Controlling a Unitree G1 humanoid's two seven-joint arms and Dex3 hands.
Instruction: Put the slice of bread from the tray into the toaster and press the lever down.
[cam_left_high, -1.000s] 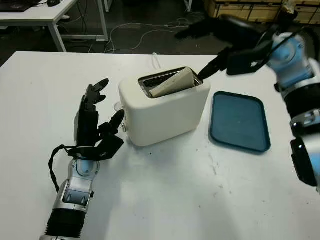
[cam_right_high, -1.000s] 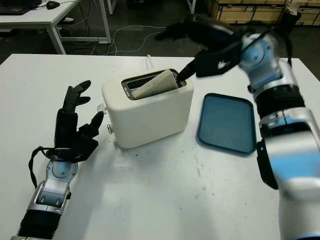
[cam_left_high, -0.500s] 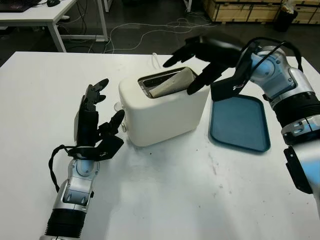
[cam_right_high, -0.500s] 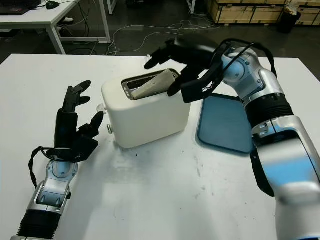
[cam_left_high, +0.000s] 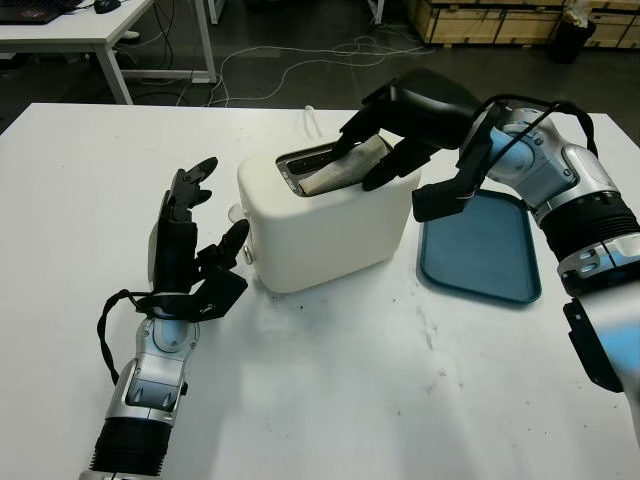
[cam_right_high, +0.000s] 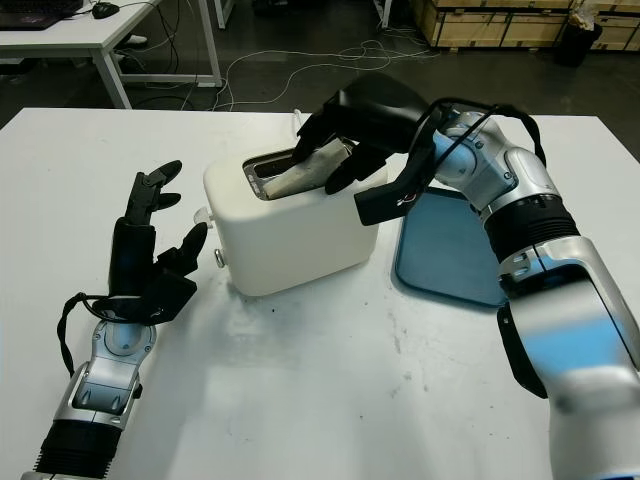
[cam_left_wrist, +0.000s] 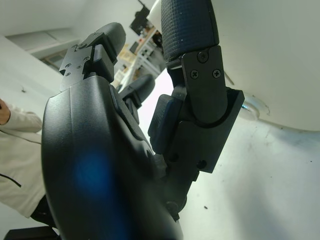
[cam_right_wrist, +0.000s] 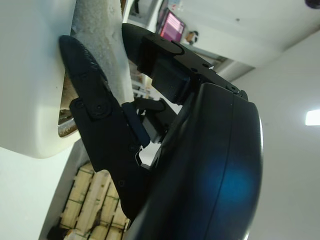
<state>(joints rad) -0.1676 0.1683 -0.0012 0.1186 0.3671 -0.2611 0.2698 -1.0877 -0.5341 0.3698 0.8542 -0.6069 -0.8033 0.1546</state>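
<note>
A big white table (cam_left_high: 330, 400) is seen, and a white toaster (cam_left_high: 325, 225) is stood near its middle. A blue tray (cam_left_high: 478, 243) is laid flat on the table just beside the toaster, on the robot's right side of it. Nothing is seen on the tray.

The right robot hand (cam_left_high: 385, 150) is held over the top of the toaster, at the end nearest the tray. Its black fingers (cam_right_high: 312, 128) are curled down onto the slice of bread (cam_left_high: 345, 168). From the right wrist view, the bread is seen between two fingers, right at the edge of the slot.

The slice of bread is stuck in the toaster's slot (cam_left_high: 315, 160). It is leaned over on a slant, with its top part poking up above the slot.

The left robot hand (cam_left_high: 185, 245) is held just beside the toaster, on the side away from the tray. It is stood upright, nothing is held in it, and its fingers are kept uncurled. A small knob (cam_left_high: 247, 255) is seen low on that end of the toaster, close to the left robot hand's thumb (cam_left_high: 232, 240).
</note>
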